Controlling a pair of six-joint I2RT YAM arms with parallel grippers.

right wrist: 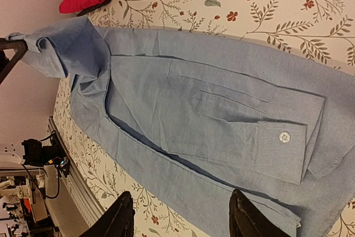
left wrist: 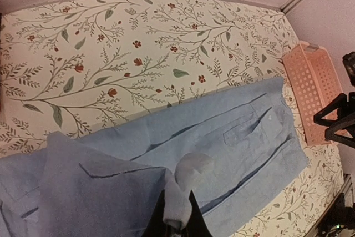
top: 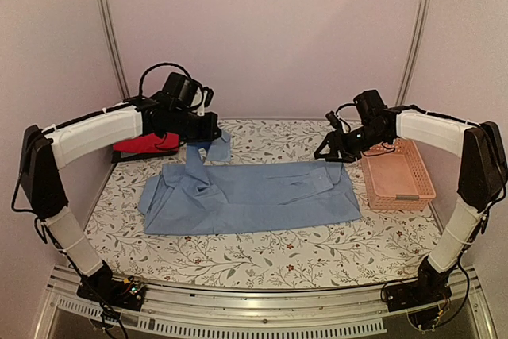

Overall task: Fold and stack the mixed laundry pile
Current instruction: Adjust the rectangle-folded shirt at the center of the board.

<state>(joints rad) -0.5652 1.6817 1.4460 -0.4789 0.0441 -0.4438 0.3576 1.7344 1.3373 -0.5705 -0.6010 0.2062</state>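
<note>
**Step in hand.** Folding of the blue shirt (top: 254, 196) appears to be under way. The stacking step is not yet reached.

**Left pincer** (left wrist: 176, 226): closed tight on a loose sleeve of the shirt near its cuff. That sleeve hangs raised from the fingertips. The rest of the garment lies flat, running away from this pincer towards the other arm.

**Right pincer** (right wrist: 180, 217): jaws standing apart with nothing between them. It hovers above the far end of the shirt, with a buttoned cuff (right wrist: 284, 136) just ahead of its fingertips.

**Other items.** The red garment (top: 147, 144) sits in a neat fold just behind the left pincer. The basket (top: 397, 176) stands beside and just beyond the right pincer.

**Materials.** The shirt is thin woven cotton, soft and limp, with stitched seams, a sleeve laid along the body and a small white button. It forms a long rough rectangle with mild creases. The red item is bright, soft and neatly folded. The basket is rigid pink plastic with slatted, perforated walls. The tablecloth (top: 262, 256) is white with a printed floral pattern.

**Next move, in my judgement.** The raised sleeve should be carried across towards the right pincer and laid down square. The free pincer would need to pin or take up its own end so the cloth does not drag or bunch.
</note>
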